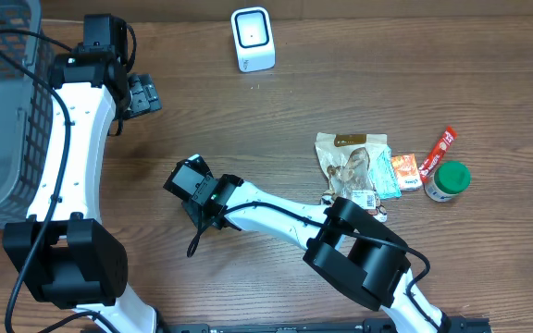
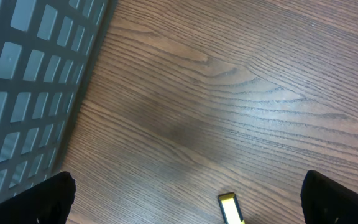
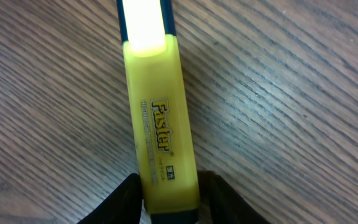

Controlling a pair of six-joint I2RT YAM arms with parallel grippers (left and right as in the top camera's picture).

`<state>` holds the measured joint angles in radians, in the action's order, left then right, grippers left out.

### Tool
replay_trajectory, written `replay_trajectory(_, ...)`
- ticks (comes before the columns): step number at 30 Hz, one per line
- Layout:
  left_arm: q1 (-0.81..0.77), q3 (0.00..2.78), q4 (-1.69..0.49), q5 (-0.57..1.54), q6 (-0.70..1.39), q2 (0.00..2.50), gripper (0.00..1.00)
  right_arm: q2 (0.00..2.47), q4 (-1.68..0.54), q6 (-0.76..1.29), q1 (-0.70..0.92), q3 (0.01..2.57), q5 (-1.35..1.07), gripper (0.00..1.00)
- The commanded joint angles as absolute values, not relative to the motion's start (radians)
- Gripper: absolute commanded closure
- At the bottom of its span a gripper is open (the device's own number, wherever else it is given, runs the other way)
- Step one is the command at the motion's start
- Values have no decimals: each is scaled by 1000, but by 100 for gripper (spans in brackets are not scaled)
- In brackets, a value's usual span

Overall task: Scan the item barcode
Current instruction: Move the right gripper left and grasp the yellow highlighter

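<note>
A yellow highlighter [image 3: 157, 106] marked "Faster" lies on the wooden table, with a small barcode-like mark [image 3: 171, 172] near its lower end. My right gripper [image 3: 169, 202] has a black finger at each side of that end and is still part open around it. In the overhead view the right gripper [image 1: 192, 185] covers the highlighter. The white scanner [image 1: 253, 39] stands at the far middle of the table. My left gripper [image 2: 194, 208] is wide open over bare wood, and the highlighter's tip [image 2: 229, 208] shows between its fingers. The left gripper [image 1: 144, 94] sits at the upper left.
A grey wire basket [image 1: 3, 102] stands at the left edge, its mesh wall [image 2: 30, 74] close to the left gripper. At the right lie a snack packet [image 1: 350, 162], an orange sachet [image 1: 405, 171], a red stick [image 1: 440, 146] and a green-lidded jar [image 1: 449, 180].
</note>
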<state>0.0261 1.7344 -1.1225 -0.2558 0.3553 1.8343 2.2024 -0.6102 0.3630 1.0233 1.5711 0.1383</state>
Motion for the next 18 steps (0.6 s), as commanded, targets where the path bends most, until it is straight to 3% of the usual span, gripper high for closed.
replay_trajectory(1, 19, 1743, -1122, -265, 336, 1831, 0, 2199, -628, 365, 1026, 1559, 127, 65)
replay_trajectory(18, 19, 1743, -1122, -265, 336, 1831, 0, 2199, -612, 362, 1025, 1559, 149, 63)
